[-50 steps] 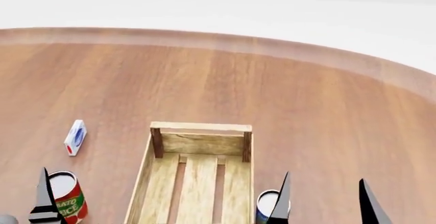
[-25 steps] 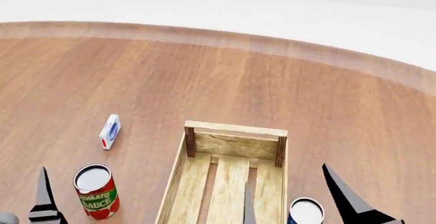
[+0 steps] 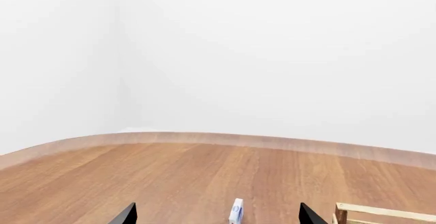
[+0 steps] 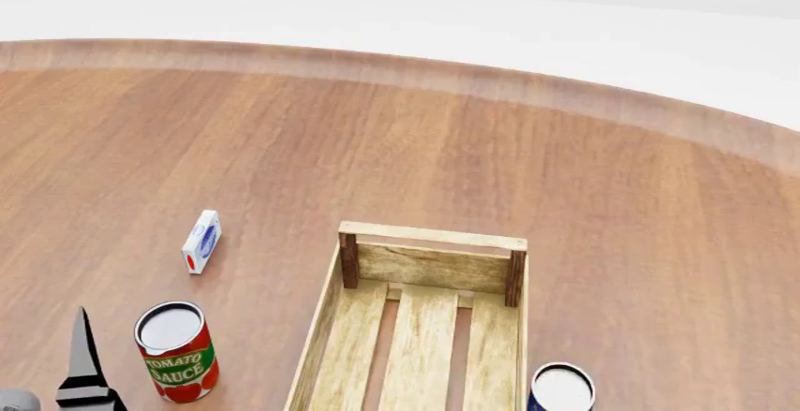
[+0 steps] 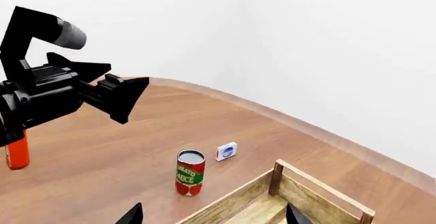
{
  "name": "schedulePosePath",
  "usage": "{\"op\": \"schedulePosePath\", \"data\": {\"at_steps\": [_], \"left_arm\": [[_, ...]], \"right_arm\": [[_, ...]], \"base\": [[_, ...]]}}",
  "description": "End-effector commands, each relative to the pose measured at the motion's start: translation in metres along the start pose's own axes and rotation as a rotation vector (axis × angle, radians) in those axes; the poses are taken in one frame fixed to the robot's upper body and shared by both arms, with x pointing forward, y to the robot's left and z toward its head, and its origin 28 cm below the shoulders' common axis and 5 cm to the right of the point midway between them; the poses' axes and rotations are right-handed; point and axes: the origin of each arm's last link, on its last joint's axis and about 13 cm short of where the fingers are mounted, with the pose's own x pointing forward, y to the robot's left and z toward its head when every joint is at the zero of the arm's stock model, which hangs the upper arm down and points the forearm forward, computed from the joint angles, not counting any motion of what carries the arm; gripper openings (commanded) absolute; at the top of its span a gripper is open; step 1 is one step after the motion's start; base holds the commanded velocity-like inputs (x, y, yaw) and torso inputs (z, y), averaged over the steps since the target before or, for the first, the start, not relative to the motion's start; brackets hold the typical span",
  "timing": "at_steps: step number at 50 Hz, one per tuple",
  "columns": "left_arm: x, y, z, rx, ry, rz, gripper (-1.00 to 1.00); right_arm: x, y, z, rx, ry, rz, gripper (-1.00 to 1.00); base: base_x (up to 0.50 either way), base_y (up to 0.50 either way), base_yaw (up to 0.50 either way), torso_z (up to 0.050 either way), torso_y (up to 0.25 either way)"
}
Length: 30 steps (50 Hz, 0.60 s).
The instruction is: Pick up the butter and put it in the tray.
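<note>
The tray [image 4: 432,239] is a light-wood slatted crate at the near middle of the table. It also shows in the right wrist view [image 5: 317,185] and its corner in the left wrist view [image 3: 381,212]. No butter carton with lettering shows in any view. A red-orange thing [image 5: 17,155] stands on the table, partly hidden behind my left arm [image 5: 48,94]; I cannot tell what it is. My left gripper [image 3: 218,216] is open and empty, held above the table. My right gripper [image 5: 213,218] is open and empty above the tray's side. It is out of the head view.
A small white-and-blue box with a red end [image 4: 201,241] lies left of the tray. A tomato sauce can [image 4: 175,350] stands near it, by one left fingertip [image 4: 84,359]. A blue can [image 4: 561,388] stands right of the tray. The table's curved far edge [image 4: 500,79] meets a white wall.
The head view shifted, so tray, cans and box sit further right in it. My right gripper's fingers have dropped out of the head view. The left fingertip has stayed.
</note>
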Motion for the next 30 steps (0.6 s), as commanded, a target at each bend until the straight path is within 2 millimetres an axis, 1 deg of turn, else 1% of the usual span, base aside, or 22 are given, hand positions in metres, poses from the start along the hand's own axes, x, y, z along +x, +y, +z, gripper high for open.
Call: {"op": "schedulePosePath", "data": {"at_steps": [1, 4, 11, 16, 17, 18, 19, 20, 27, 30], "left_arm": [[0.005, 0.001, -0.008, -0.014, 0.007, -0.006, 1.00], [0.005, 0.000, -0.009, -0.012, 0.010, -0.014, 1.00], [0.005, 0.000, -0.009, -0.013, 0.010, -0.013, 1.00], [0.004, -0.001, -0.010, -0.012, 0.013, -0.017, 1.00], [0.004, -0.001, -0.010, -0.012, 0.012, -0.018, 1.00], [0.004, -0.002, -0.011, -0.011, 0.014, -0.018, 1.00], [0.005, -0.002, -0.011, -0.011, 0.015, -0.019, 1.00], [0.004, -0.002, -0.011, -0.011, 0.014, -0.019, 1.00], [0.005, -0.002, -0.012, -0.012, 0.018, -0.019, 1.00], [0.005, -0.002, -0.012, -0.011, 0.018, -0.020, 1.00]], "right_arm": [[-0.027, -0.010, 0.002, -0.005, 0.148, 0.075, 1.00], [-0.028, -0.015, 0.004, -0.001, 0.180, 0.084, 1.00], [-0.024, -0.029, 0.008, -0.027, 0.302, 0.122, 1.00], [-0.023, -0.037, 0.007, -0.044, 0.426, 0.154, 1.00], [-0.022, -0.037, 0.007, -0.044, 0.426, 0.154, 1.00], [-0.023, -0.039, 0.007, -0.067, 0.475, 0.166, 1.00], [-0.024, -0.040, 0.006, -0.091, 0.520, 0.185, 1.00], [-0.025, -0.040, 0.009, -0.073, 0.543, 0.215, 1.00], [-0.024, -0.037, 0.021, -0.032, 0.670, 0.374, 1.00], [-0.023, -0.037, 0.023, -0.026, 0.692, 0.408, 1.00]], "base": [[0.00, 0.00, 0.00, 0.000, 0.000], [0.00, 0.00, 0.00, 0.000, 0.000], [0.00, 0.00, 0.00, 0.000, 0.000], [0.00, 0.00, 0.00, 0.000, 0.000], [0.00, 0.00, 0.00, 0.000, 0.000], [0.00, 0.00, 0.00, 0.000, 0.000], [0.00, 0.00, 0.00, 0.000, 0.000], [0.00, 0.00, 0.00, 0.000, 0.000], [0.00, 0.00, 0.00, 0.000, 0.000], [0.00, 0.00, 0.00, 0.000, 0.000]]}}
